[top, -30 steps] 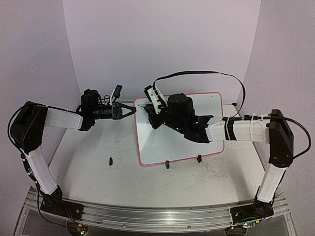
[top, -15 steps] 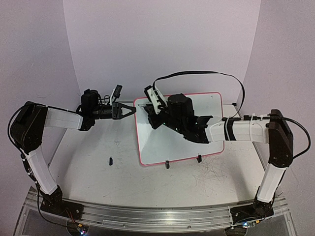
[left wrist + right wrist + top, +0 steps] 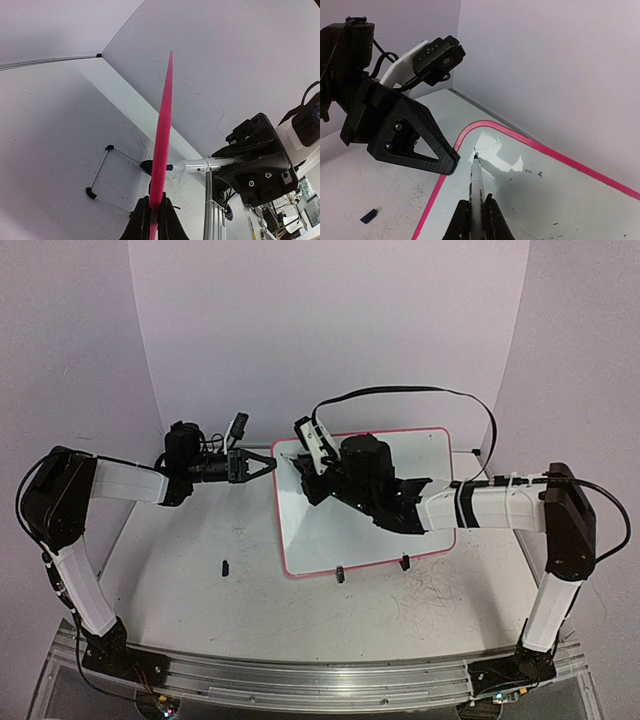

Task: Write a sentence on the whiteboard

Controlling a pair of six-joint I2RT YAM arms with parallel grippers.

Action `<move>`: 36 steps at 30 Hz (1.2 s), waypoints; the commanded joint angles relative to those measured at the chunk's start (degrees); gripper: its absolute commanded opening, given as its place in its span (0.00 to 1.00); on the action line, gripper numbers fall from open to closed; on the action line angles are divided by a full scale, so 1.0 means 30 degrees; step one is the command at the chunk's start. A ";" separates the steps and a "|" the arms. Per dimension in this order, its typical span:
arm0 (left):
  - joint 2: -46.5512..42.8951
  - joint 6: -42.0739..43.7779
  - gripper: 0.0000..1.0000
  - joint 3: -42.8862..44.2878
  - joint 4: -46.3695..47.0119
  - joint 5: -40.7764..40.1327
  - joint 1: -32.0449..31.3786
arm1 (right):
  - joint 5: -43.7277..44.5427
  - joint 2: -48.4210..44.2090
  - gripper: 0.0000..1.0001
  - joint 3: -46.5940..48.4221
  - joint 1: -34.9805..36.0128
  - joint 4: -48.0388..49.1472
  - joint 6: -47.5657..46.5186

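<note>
Two grippers work on one board. From the top external camera, the left gripper [image 3: 268,466] is clamped on the left rim of the whiteboard [image 3: 340,535]. The right gripper [image 3: 300,476] reaches across the board's far corner, just beyond the left fingertips. No sentence shows on the white face.

From the left wrist, the jaws pinch the pink rim, seen edge-on and running straight ahead of the fingers. Just right of it, a marker [image 3: 200,164] meets the board's face.

From the right wrist, the jaws are closed round the marker's barrel, which points straight ahead. Its tip touches the board just inside the rounded corner, at a tiny blue dot [image 3: 475,153].

The board looks thin, light, stiff and slick, so it would likely slide or rock under pen pressure. The rim is the sensible hold. The smooth barrel wants a firm grip and a light stroke.
</note>
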 commanded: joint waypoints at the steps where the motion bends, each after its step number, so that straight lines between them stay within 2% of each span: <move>1: -0.0512 -0.0387 0.00 0.0455 0.0671 0.0564 -0.0175 | 0.0211 -0.0275 0.00 -0.0513 0.0150 0.0171 0.0439; 14: -0.0475 -0.0390 0.00 0.0481 0.0670 0.0589 -0.0183 | 0.0100 -0.0341 0.00 -0.1299 0.0505 0.0177 0.0923; 25: -0.0447 -0.0392 0.00 0.0486 0.0680 0.0555 -0.0175 | 0.0065 -0.1513 0.00 -0.0722 0.0494 0.0833 0.1236; 36: -0.0455 -0.0421 0.00 0.0481 0.0692 0.0592 -0.0175 | 0.0864 -0.0960 0.00 -0.0100 0.0504 0.1144 0.1138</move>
